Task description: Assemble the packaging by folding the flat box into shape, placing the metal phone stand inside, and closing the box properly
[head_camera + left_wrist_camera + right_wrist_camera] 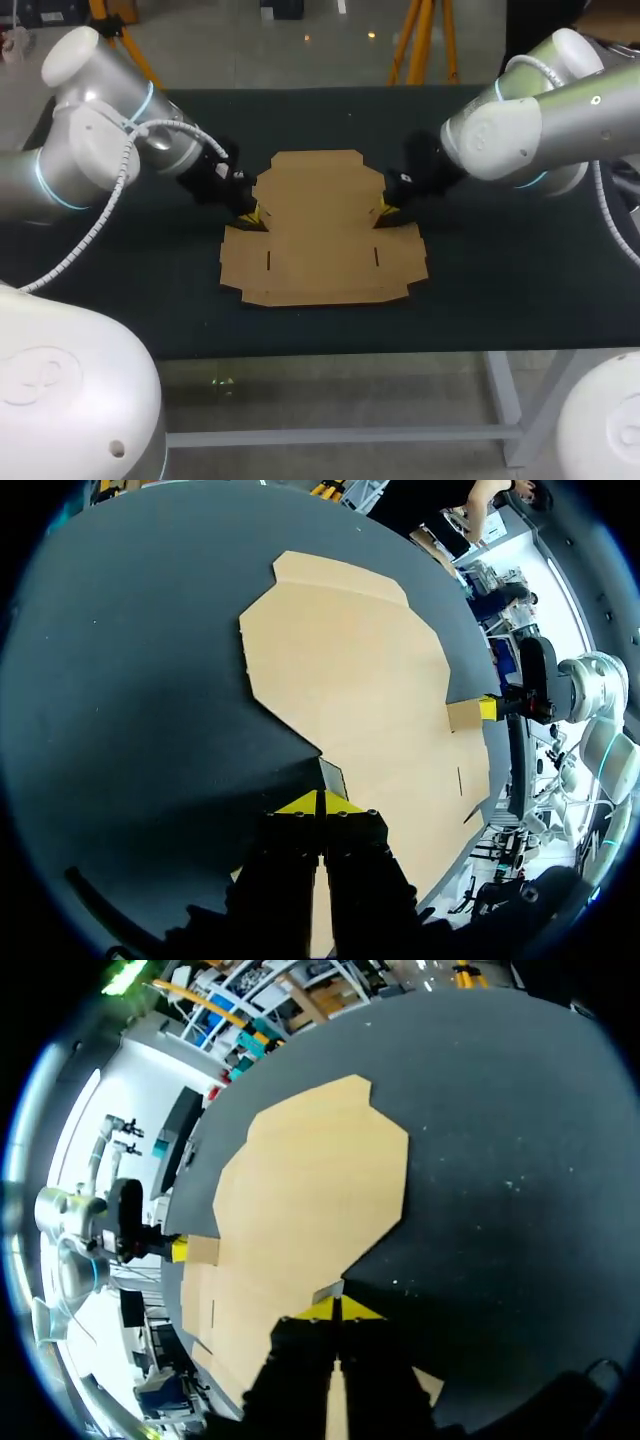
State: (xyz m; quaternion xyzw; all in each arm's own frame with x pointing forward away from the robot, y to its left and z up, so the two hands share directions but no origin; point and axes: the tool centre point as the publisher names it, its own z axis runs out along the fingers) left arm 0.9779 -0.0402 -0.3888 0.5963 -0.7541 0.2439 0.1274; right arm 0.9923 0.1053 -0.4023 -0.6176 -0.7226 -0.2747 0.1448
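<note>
Flat, unfolded box (pixel 322 235), laid on the tabletop (pixel 500 290). Left tool (pixel 251 213) and right tool (pixel 383 208) are each pinched narrow on a side flap at the waist notches. Flaps to be lifted together, evenly, so the sheet is not skewed, the far panel being kept down.

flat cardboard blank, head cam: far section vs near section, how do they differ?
On the brown cardboard blank, the far section is narrower, with clipped corners and no slits. The near section is wider and has two short slits. Both lie flat on the dark table.
</note>
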